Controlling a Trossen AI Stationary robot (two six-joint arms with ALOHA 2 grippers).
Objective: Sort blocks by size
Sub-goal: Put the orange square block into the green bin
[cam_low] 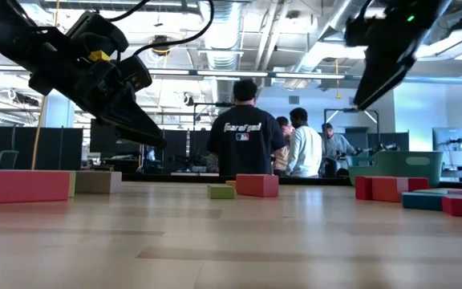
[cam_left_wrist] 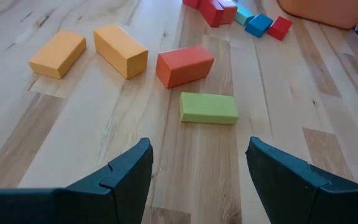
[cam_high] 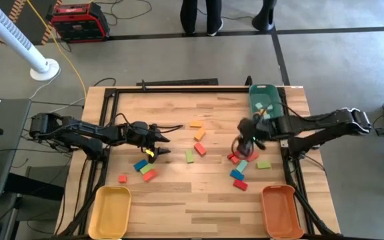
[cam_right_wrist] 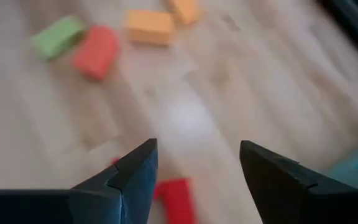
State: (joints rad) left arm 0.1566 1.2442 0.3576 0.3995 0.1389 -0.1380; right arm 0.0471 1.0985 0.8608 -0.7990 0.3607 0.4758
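Blocks lie flat and scattered on the wooden table. In the middle are two orange bars [cam_high: 197,129], a red one [cam_high: 200,149] and a green one [cam_high: 189,156]; they also show in the left wrist view as orange [cam_left_wrist: 120,50], red [cam_left_wrist: 184,65] and green [cam_left_wrist: 208,107]. A blue, green and red group [cam_high: 145,169] lies at the left. A red, teal and blue cluster [cam_high: 239,170] lies at the right. My left gripper [cam_high: 160,141] is open and empty above the table, pointing toward the middle blocks. My right gripper [cam_high: 243,144] is open and empty over the right cluster, above a red block [cam_right_wrist: 178,198].
A green bin [cam_high: 265,100] stands at the far right corner. A yellow tray [cam_high: 111,210] is at the near left and an orange tray [cam_high: 280,210] at the near right. People stand in the room beyond the table [cam_low: 247,128].
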